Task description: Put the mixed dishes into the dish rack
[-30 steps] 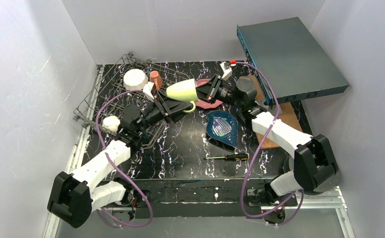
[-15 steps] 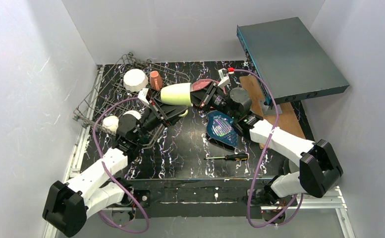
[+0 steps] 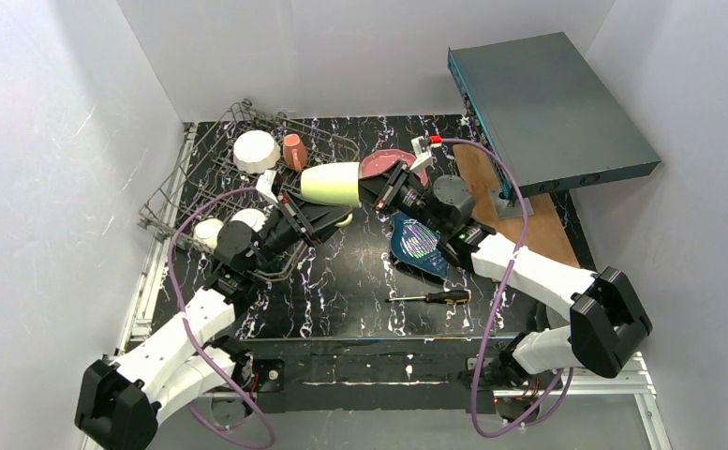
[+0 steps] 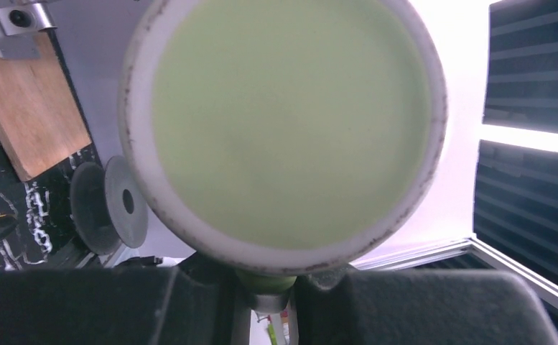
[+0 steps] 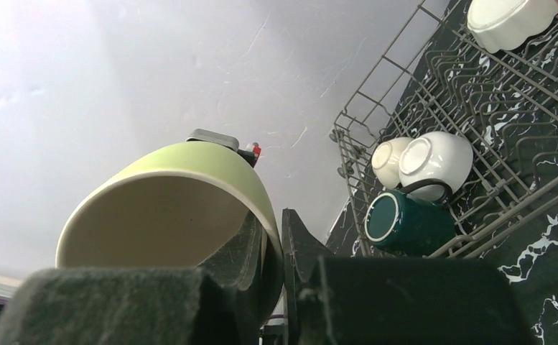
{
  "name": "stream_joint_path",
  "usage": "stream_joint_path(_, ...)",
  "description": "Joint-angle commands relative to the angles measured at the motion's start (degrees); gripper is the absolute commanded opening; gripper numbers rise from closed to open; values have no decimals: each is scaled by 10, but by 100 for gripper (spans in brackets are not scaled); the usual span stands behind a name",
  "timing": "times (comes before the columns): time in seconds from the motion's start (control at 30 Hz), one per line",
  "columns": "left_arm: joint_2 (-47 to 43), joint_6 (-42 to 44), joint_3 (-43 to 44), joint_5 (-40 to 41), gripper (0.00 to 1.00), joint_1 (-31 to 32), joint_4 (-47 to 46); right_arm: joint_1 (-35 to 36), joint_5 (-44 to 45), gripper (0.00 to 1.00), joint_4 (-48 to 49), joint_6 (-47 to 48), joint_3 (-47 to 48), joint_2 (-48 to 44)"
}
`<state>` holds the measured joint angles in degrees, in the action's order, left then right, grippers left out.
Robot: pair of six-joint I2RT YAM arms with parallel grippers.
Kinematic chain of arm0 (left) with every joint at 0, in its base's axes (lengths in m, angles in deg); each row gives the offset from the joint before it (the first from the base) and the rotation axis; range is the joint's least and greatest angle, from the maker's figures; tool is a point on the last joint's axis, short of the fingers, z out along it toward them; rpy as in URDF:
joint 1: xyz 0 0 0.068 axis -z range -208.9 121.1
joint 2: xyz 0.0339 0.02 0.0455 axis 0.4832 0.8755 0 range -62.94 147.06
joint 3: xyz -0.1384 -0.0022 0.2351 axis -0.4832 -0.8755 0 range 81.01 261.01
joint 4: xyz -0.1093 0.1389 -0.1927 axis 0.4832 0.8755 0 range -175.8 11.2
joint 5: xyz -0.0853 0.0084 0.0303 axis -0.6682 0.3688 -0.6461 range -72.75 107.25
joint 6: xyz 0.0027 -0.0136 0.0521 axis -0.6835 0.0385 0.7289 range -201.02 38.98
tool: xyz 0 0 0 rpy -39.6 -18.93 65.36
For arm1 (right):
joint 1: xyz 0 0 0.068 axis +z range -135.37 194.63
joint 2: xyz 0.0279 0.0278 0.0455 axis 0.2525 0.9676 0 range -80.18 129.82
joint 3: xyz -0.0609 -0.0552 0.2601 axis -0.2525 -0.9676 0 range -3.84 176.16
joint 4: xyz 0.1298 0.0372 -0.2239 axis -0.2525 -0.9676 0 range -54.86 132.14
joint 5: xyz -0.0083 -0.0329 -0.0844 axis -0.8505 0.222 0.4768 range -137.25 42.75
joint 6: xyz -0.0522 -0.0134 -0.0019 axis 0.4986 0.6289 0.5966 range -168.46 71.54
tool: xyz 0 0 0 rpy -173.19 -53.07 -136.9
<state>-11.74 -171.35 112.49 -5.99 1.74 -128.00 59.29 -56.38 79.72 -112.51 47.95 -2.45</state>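
Observation:
The yellow-green mug (image 3: pixel 332 184) hangs on its side above the table's middle, held from both ends. My right gripper (image 3: pixel 378 190) is shut on its rim, one finger inside the mouth and one outside (image 5: pixel 274 244). My left gripper (image 3: pixel 318 214) is shut on the mug's handle (image 4: pixel 265 282), and the mug's base (image 4: pixel 283 122) fills the left wrist view. The dish rack (image 3: pixel 191 178) stands at the left with a white bowl (image 3: pixel 255 150), a small salmon cup (image 3: pixel 293 150), two pale bowls (image 5: pixel 437 157) and a dark teal cup (image 5: pixel 405 223). The pink plate (image 3: pixel 385 164) and blue leaf plate (image 3: pixel 416 242) lie on the table.
A black-and-yellow screwdriver (image 3: pixel 430 296) lies near the front, below the blue plate. A flat teal-grey box (image 3: pixel 547 108) leans at the back right over a wooden board (image 3: pixel 519 202). White walls close in on both sides.
My left gripper has closed on the mug's handle. The right arm has carried the mug a little to the left, and the left arm has drawn back with it.

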Motion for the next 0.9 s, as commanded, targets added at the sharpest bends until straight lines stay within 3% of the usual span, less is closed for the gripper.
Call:
stream_joint_path(0.0,-34,88,47,41,0,-6,63,5,-1,24,-29,49,18,-5)
stream_joint_path(0.17,-85,255,142,51,0,-6,337,-2,-10,63,-123,99,50,7)
stream_joint_path(0.27,-112,340,188,95,0,-7,492,-4,-14,73,-157,130,57,12)
stream_joint_path(0.4,-110,434,260,156,0,-7,662,-7,-1,74,-216,168,61,5)
stream_joint_path(0.5,-99,482,289,203,0,-7,733,-8,13,73,-243,197,60,-8)
stream_joint_path(0.87,-2,584,334,259,0,-6,767,-8,64,72,-303,377,23,-52)
